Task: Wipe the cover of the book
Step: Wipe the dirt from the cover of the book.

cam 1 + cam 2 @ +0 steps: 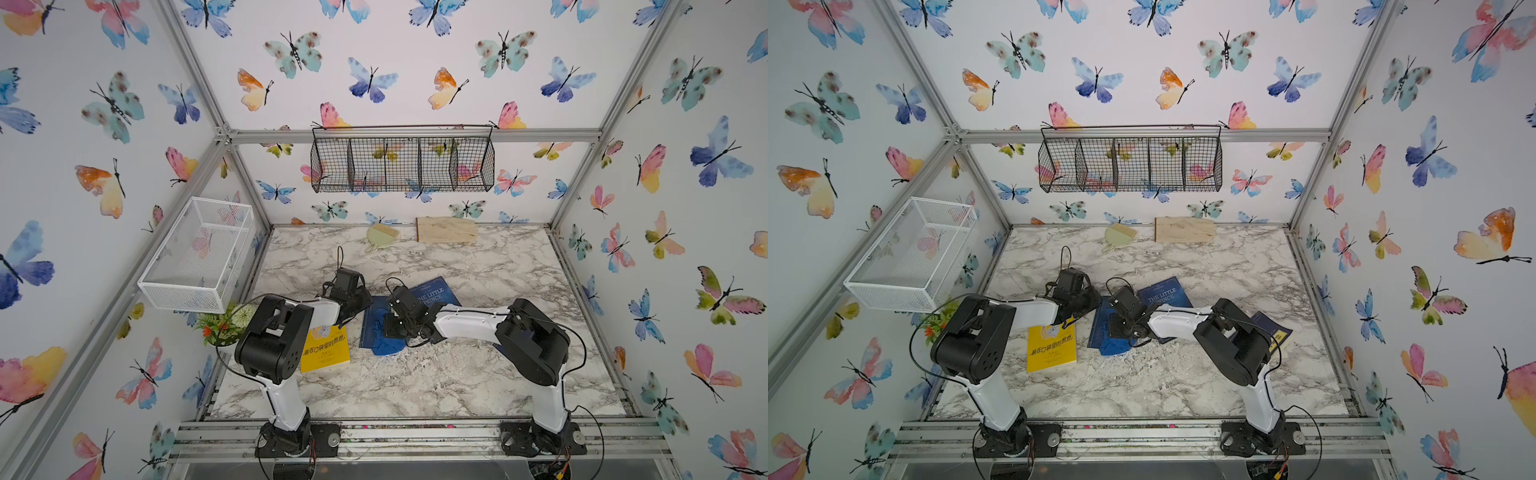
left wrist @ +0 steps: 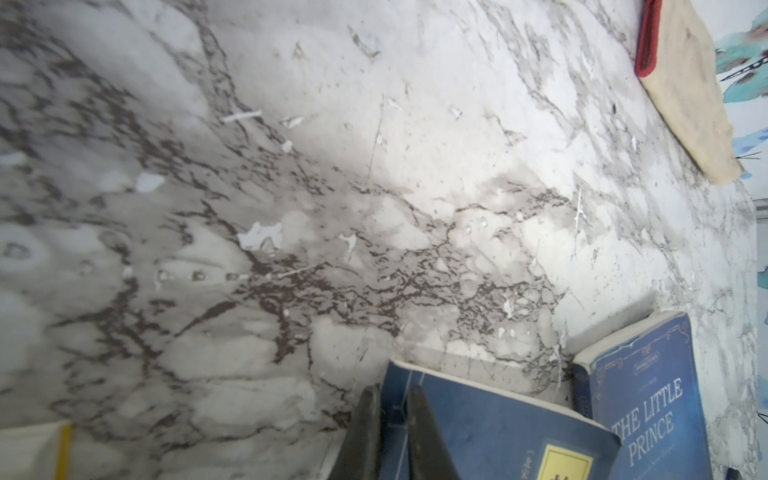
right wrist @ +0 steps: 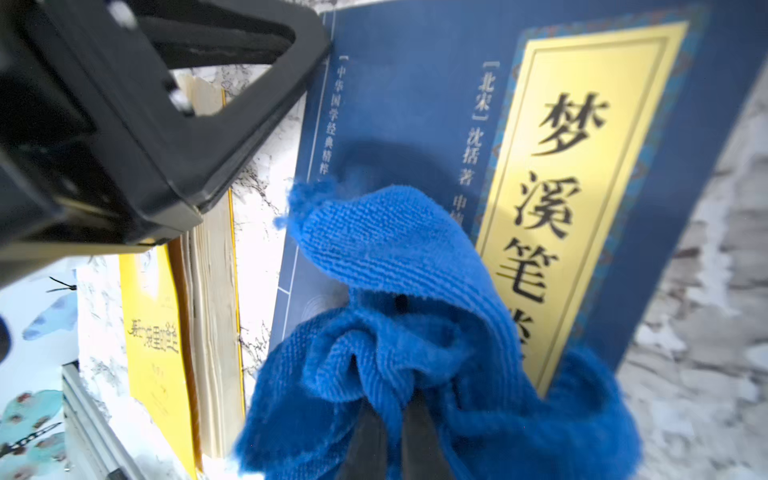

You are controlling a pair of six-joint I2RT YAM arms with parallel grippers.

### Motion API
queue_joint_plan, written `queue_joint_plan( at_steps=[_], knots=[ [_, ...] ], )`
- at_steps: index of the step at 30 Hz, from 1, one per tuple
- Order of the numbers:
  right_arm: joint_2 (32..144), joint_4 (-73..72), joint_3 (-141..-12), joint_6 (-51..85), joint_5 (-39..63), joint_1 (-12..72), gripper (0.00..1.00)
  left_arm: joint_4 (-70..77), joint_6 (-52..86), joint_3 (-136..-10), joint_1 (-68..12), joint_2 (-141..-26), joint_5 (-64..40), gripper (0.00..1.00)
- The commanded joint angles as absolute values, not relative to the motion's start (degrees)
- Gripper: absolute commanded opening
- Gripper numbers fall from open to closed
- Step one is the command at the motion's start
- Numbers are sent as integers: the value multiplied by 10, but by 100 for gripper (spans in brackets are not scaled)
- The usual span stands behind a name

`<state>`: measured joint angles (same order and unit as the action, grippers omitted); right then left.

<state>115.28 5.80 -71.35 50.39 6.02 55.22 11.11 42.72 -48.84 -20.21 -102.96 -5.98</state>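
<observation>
Currently | right gripper (image 3: 392,407) clenched on cloth (image 3: 395,249), cloth on book (image 3: 415,104) cover | left gripper (image 2: 395,392) pinched closed at book's ten-o'clock corner | yellow book (image 1: 326,349) at nine o'clock.

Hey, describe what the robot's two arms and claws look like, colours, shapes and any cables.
The left arm and right arm each have smooth white shells between bulky, rounded black joint housings, with thin black cables looping alongside. The left claw and right claw have dark, flat, tapering fingers. No markings are legible.
</observation>
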Motion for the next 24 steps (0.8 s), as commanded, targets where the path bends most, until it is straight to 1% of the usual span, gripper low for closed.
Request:
queue_joint_plan(
  at_steps=[1,4,6,9,13,18,24],
  knots=[
    [1249,171,-722,511,65,576,1,69,425,-471,-204,-1052,-77,14],
    [1276,192,-765,505,67,585,1,69,425,-471,-204,-1050,-77,14],
    [1279,190,-767,504,68,585,1,69,426,-471,-204,-1050,-77,14],
    [1271,210,-763,497,38,582,1,69,426,-472,-204,-1052,-77,14],
    [1239,221,-713,486,9,556,1,69,425,-472,-204,-1052,-80,14],
    [1197,196,-641,485,11,508,1,69,426,-474,-204,-1056,-80,14],
    [1225,203,-694,477,36,506,1,69,426,-474,-204,-1055,-82,14]
  ],
)
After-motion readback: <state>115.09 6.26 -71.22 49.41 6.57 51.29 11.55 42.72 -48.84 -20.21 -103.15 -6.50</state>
